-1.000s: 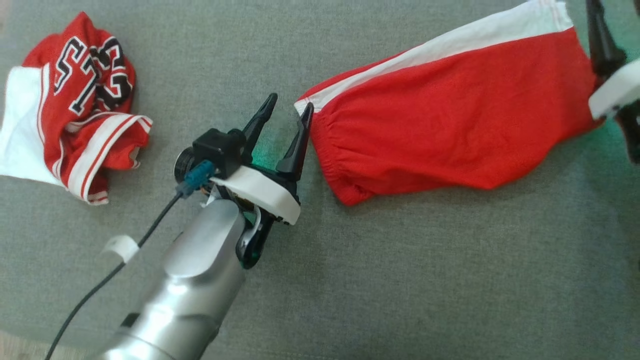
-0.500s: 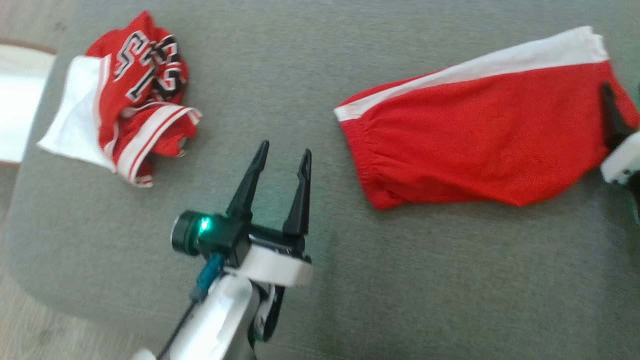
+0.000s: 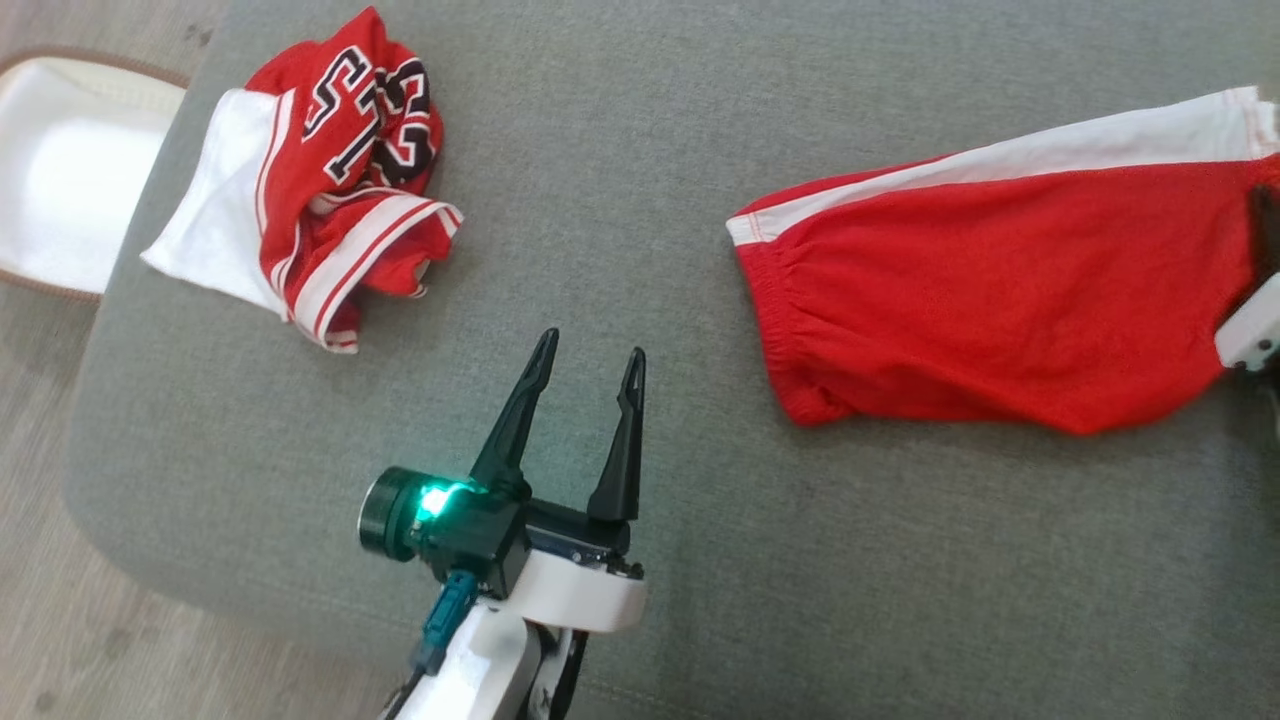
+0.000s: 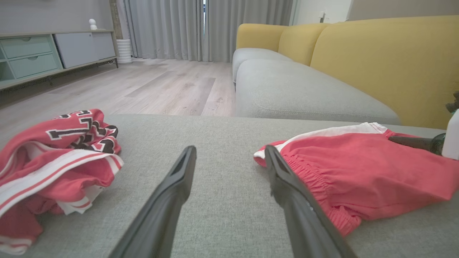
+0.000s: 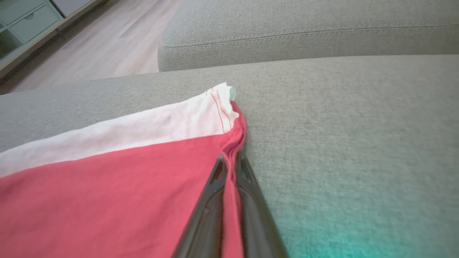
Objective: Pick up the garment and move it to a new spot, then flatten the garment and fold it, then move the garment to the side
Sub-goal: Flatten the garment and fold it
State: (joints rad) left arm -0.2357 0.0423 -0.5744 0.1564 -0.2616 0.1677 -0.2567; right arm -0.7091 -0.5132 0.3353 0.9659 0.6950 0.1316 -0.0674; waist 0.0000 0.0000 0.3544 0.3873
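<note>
Item 1, far left in the head view: a white tub (image 3: 60, 170) with a brown rim is sitting on the floor beside the grey cushion (image 3: 700, 600); the part in view is showing plain white inside, and no contents can be made out.

Item 2: a crumpled red jersey (image 3: 330, 170) with black-and-white lettering is lying on the cushion's left end, well apart from both grippers.

Item 3: the left gripper (image 3: 590, 348) is hovering over bare cushion between the two garments, fingers spread wide and gripping nothing, tips pointing up the head view.

Item 4, the task's thing: the red shorts (image 3: 1000, 290) with a white stripe (image 3: 1000, 165) are lying flat on the cushion's right half; their long axis is running left to right across the head view, tilting slightly upward to the right; the gathered waistband (image 3: 775, 300) is facing the left gripper, lying right of it and a little further up, near but not touching.

Item 5, far right: the right gripper (image 5: 230, 161) is pinching the leg hem (image 5: 235, 140), fingers clamped tight with red cloth between them.

Judgement: with the far end held, the waistband end is falling to the left arm, the nearer one.
</note>
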